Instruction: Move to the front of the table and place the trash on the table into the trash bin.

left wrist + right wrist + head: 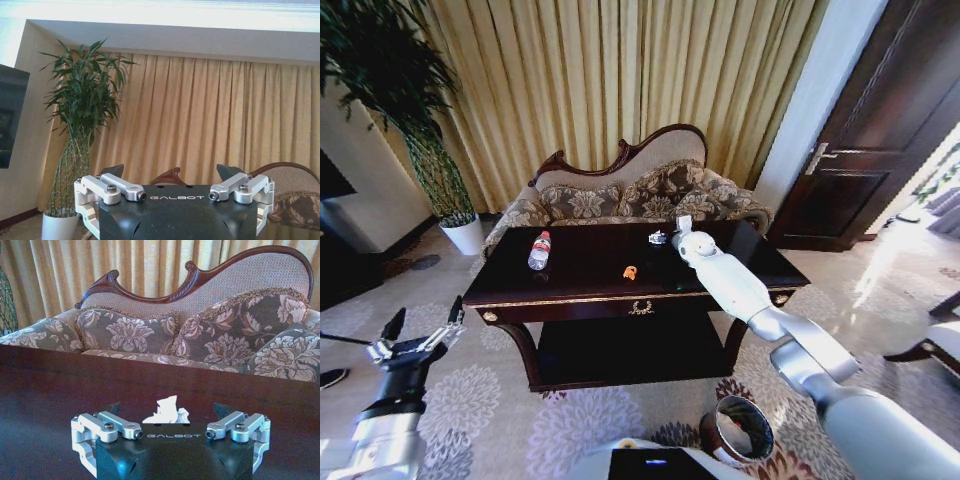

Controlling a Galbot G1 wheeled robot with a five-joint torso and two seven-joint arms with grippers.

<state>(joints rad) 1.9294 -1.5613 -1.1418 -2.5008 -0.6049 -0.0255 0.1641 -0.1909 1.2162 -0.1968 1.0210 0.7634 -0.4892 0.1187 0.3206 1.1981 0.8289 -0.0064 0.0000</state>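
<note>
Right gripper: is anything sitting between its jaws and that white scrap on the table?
Nothing visible. The right gripper hangs low over the table with its jaws open, and the white scrap lies just ahead between them on bare tabletop. The orange scrap and bottle lie off toward the robot's left.
</note>
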